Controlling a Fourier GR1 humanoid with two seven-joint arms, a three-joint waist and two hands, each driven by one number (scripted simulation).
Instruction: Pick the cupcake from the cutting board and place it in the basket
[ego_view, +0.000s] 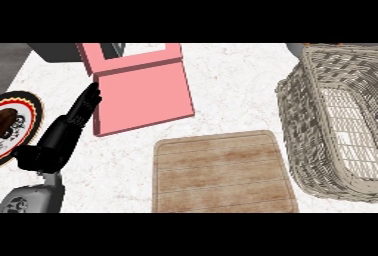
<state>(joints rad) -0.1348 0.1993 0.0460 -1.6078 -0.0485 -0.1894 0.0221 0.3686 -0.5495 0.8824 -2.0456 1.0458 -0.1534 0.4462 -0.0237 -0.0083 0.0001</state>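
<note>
Left hand (60, 132) is open: fingers straight and together, holding nothing, pointing up and away along the counter (229, 75). Its grey forearm (26, 197) enters at the lower left corner. The fingertips (91, 94) sit right at the left edge of a pink slab-like object (144, 95); can't tell if they touch it. The pink piece lies tilted at upper centre-left, with a frame-shaped pink part at its far end. Right hand doesn't show from here. Cupcake: can't locate it in this view, neither on the board nor in the basket. Cutting board (221, 172) is at lower centre, light wood with rounded corners, plain grain showing across its whole top, its near end cut off by the view's edge. Wicker basket (295, 145) stands just beside the board's right side, its long axis running away from the robot, a pale grid showing inside on the bottom, and its right part out of view. At far left, beside the hand, there's a plate (28, 106) with a dark patterned rim, half cut off. Something dark brown lies on it, but I can't tell what it is. The hand is well apart from both board and basket.
</note>
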